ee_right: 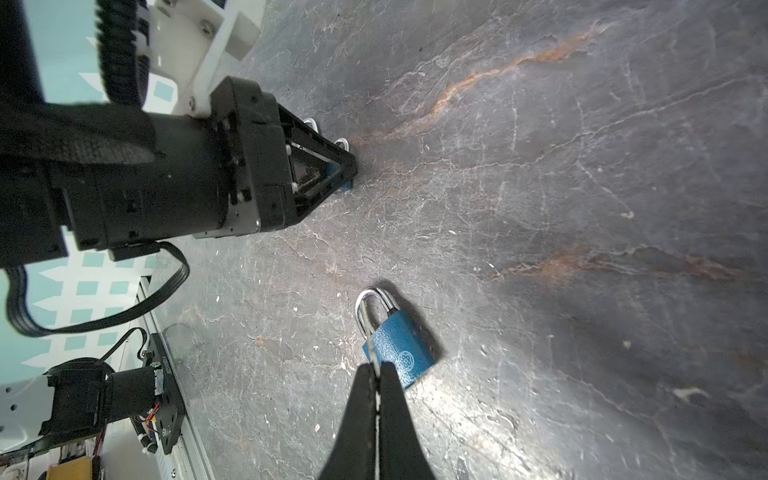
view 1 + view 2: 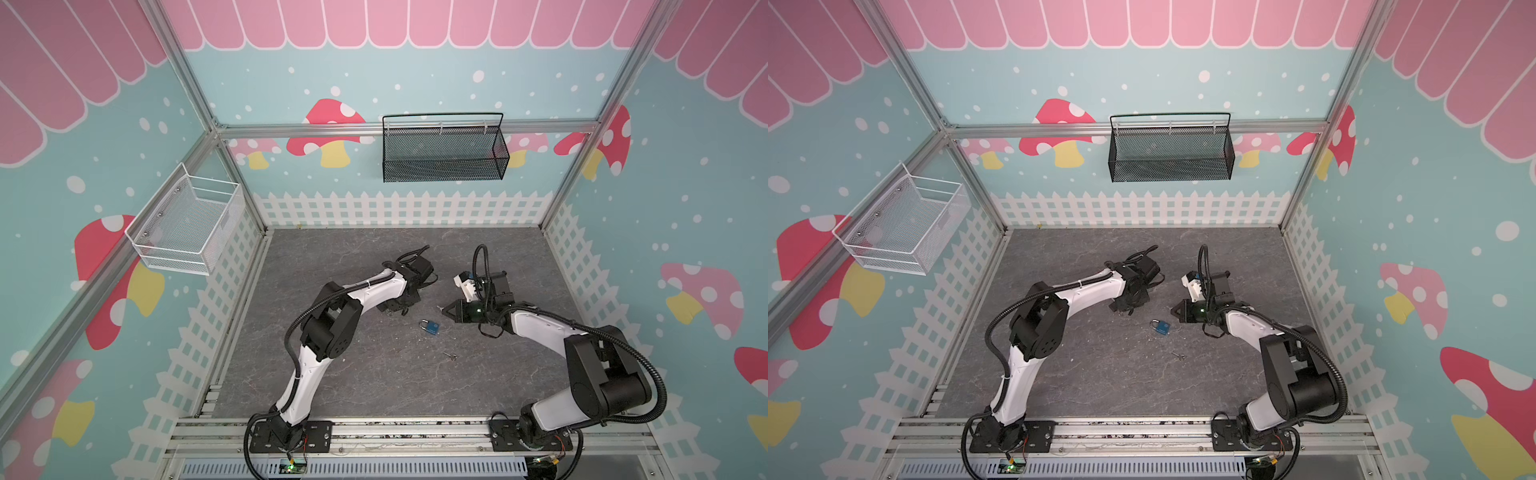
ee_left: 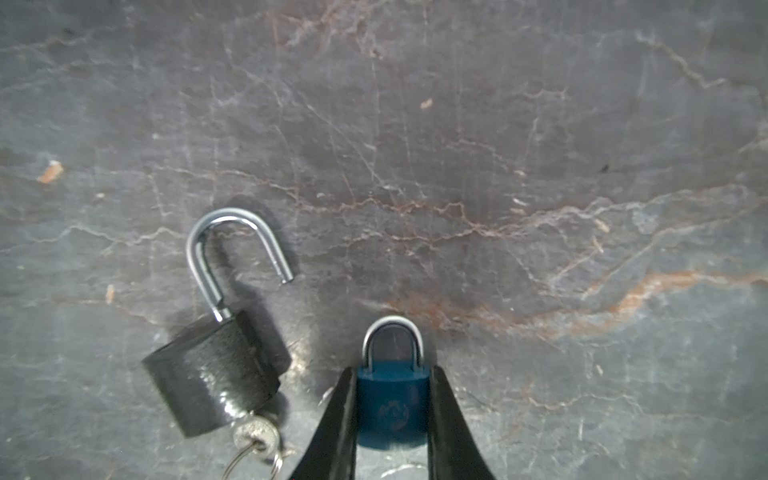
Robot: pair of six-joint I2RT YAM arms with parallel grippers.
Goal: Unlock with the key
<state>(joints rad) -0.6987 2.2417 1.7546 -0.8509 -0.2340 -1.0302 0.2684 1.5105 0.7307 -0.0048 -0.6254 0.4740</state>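
Black fingers of your left gripper [image 3: 392, 370] stand narrow, pressed against both flanks of the dark blue padlock [image 3: 392, 401]. Its shackle is shut and it rests on the slate table [image 3: 540, 124]. Your right gripper [image 1: 376, 368] is pinched tight on what looks like a thin key [image 1: 369, 332], seen edge-on and poking out past the tips.

Just beside the left jaws lies a black padlock [image 3: 216, 374], shackle open, its own key [image 3: 256, 432] in the cylinder. Near the right tips lies a lighter blue padlock [image 1: 401, 357], shut. A loose key [image 2: 449, 355] lies apart from it, nearer the arm bases.

You are, I judge, at the bracing step: lock gripped, key in hand, the two not yet mated. Next, tilt the held lock so its keyway faces the right arm, then line the blade up squarely before pushing.
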